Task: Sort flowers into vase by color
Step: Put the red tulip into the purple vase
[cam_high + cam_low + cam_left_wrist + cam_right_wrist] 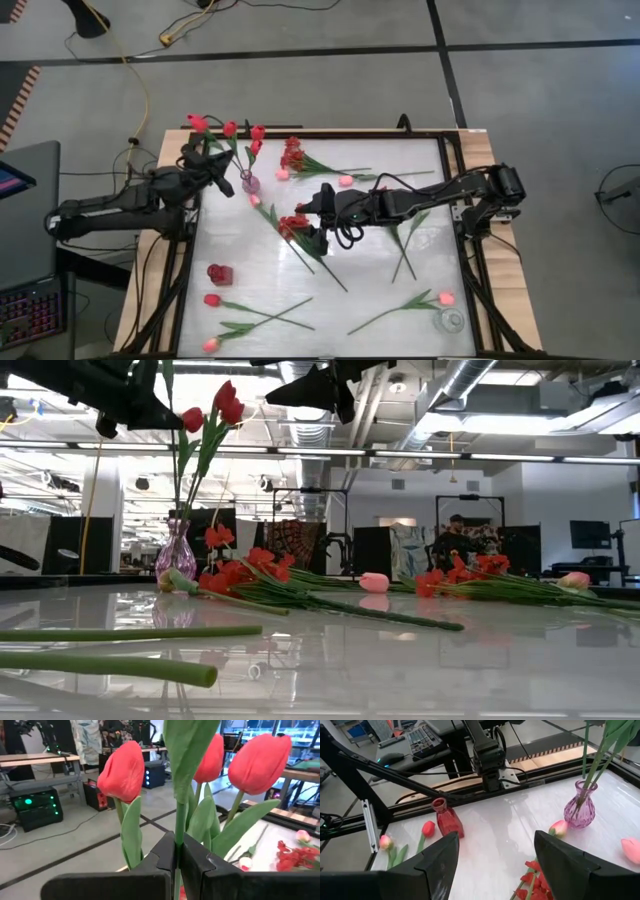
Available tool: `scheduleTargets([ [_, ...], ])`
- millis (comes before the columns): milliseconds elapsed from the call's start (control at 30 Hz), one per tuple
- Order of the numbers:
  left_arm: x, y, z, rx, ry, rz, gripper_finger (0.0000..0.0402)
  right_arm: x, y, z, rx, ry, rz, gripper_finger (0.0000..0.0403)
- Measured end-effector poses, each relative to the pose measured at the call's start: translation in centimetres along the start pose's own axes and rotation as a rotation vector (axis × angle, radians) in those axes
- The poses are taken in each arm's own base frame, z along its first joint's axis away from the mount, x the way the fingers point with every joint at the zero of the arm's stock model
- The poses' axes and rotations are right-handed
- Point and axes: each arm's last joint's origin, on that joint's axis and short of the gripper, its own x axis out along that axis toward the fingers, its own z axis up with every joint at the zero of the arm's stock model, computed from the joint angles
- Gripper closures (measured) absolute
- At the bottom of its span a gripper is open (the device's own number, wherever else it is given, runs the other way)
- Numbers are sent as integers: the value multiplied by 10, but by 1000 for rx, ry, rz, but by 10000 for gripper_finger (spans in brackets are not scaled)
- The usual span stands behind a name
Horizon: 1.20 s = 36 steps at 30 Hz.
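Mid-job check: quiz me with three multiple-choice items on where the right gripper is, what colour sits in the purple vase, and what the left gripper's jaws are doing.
1. The right gripper is:
A. above the red blossom spray mid-table
B. off the table
C. inside the purple vase

2. The tulips standing in the purple vase are:
A. pink
B. white
C. red

3. The left gripper has its jaws:
A. wide open
B. shut on a tulip stem
C. shut on nothing

Key:
1 A, since the spray's blossoms lie between its open jaws in the right wrist view.
2 C, since red tulips rise from that vase.
3 B, since the left wrist view shows the green stem pinched between them.
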Motion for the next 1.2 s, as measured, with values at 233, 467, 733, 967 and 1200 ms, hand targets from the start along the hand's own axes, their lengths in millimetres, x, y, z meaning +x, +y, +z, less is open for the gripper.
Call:
scheduleTargets([
  [233, 7, -1, -3, 25, 32, 31, 400, 0, 2, -1, 4, 5, 3, 117],
  [467, 15, -3, -8, 43, 73, 17, 400, -1, 5, -3, 0, 17, 9, 117],
  [733, 21, -4, -11, 39, 102, 22, 400, -1, 4, -4, -1, 29, 5, 117],
  [967, 29, -8, -17, 61, 151, 27, 400, -1, 5, -4, 1, 28, 6, 117],
  [1200, 38, -13, -26, 70, 206, 39, 400, -2, 9, -6, -4, 31, 18, 117],
])
